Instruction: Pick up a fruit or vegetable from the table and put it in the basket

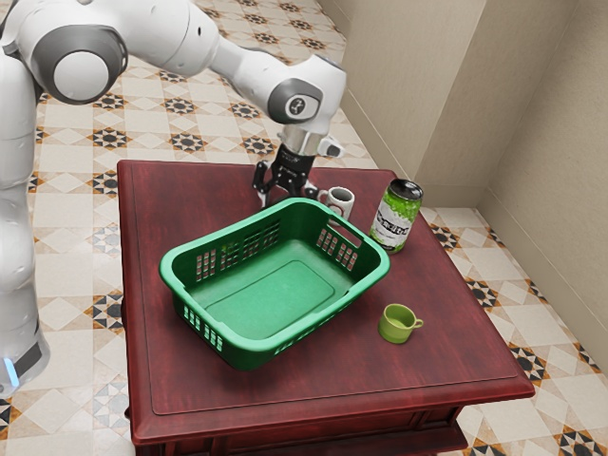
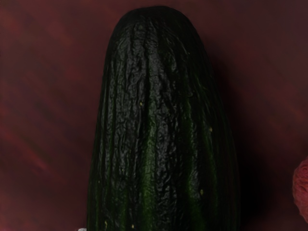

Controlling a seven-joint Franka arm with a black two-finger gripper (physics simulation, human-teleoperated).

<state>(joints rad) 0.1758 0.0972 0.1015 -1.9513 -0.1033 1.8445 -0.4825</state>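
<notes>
My gripper (image 1: 287,190) is low over the table behind the green basket (image 1: 220,340), its fingers spread wide apart. The basket's far rim partly covers the space beneath it. In the wrist view a dark green, ridged cucumber (image 2: 156,125) lies close under the hand, its rounded end on the red-brown tabletop and its other end out of sight. Contact between fingers and cucumber cannot be made out. Nothing lies on the visible floor of the basket.
A white mug (image 1: 340,200) stands close beside the gripper, with a green and black can (image 1: 395,217) past it. A small olive-green cup (image 1: 397,324) is near the basket's corner on the wooden table (image 1: 456,359). A rough reddish thing (image 2: 301,190) lies beside the cucumber.
</notes>
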